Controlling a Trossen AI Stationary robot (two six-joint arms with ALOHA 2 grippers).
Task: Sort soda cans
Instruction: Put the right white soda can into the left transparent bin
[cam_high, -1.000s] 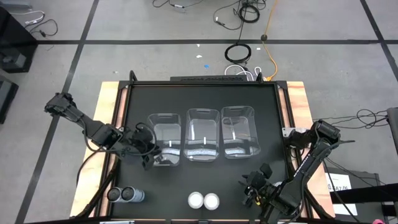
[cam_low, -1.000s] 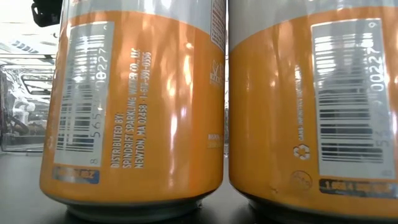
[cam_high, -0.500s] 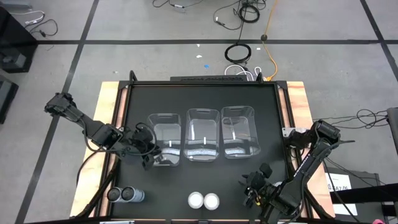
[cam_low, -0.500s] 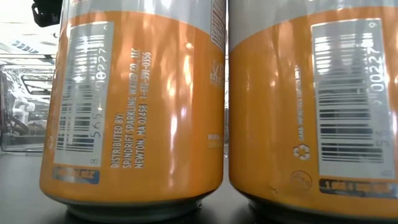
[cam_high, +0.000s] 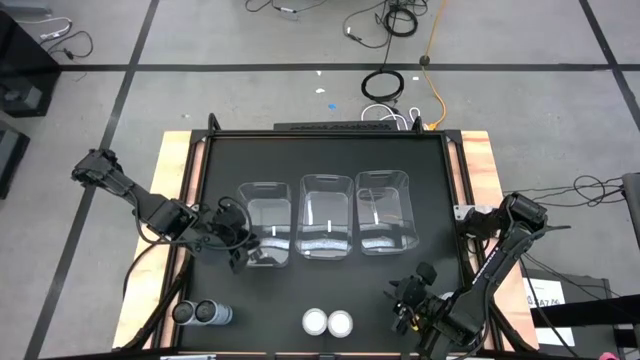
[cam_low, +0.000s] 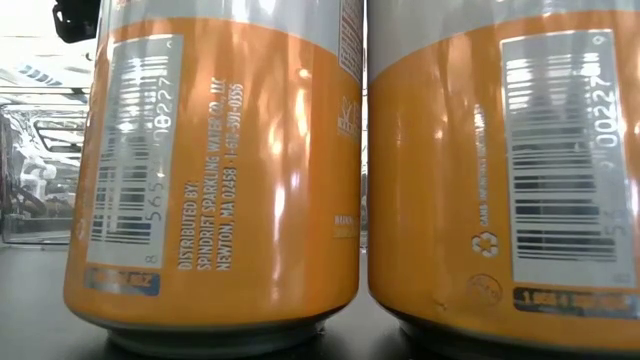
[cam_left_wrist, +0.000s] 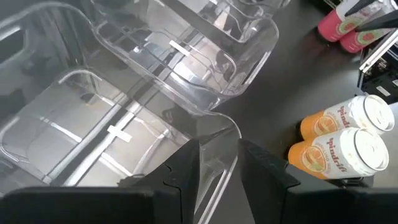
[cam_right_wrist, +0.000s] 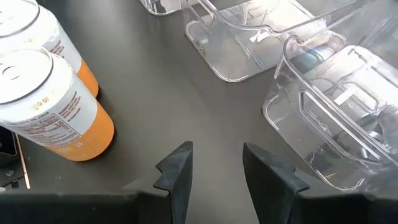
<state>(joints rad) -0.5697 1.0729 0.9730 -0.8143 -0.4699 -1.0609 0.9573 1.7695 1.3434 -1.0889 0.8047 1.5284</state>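
Two orange-brown cans (cam_high: 327, 322) stand upright side by side at the table's near edge; they fill the low view (cam_low: 210, 180) and show in the left wrist view (cam_left_wrist: 339, 146) and the right wrist view (cam_right_wrist: 53, 106). Two dark grey cans (cam_high: 200, 313) stand near the near-left corner. Two red-pink cans (cam_left_wrist: 342, 28) stand farther right, hidden under the right arm in the high view. My left gripper (cam_high: 238, 252) (cam_left_wrist: 217, 171) is open at the left bin's near-left corner. My right gripper (cam_high: 405, 300) (cam_right_wrist: 217, 174) is open, low over bare table right of the orange cans. My left gripper has one finger (cam_left_wrist: 186, 171) on each side of the left bin's corner rim (cam_left_wrist: 221, 127), coming tilted down from the table's left. Whether a finger touches the rim, I cannot tell.
Three clear plastic bins (cam_high: 326, 215) stand in a row at the table's middle, long sides running near to far. The black mat has bare room behind the bins and between the can pairs. Wooden table edges (cam_high: 175, 180) frame the mat; cables lie on the floor beyond.
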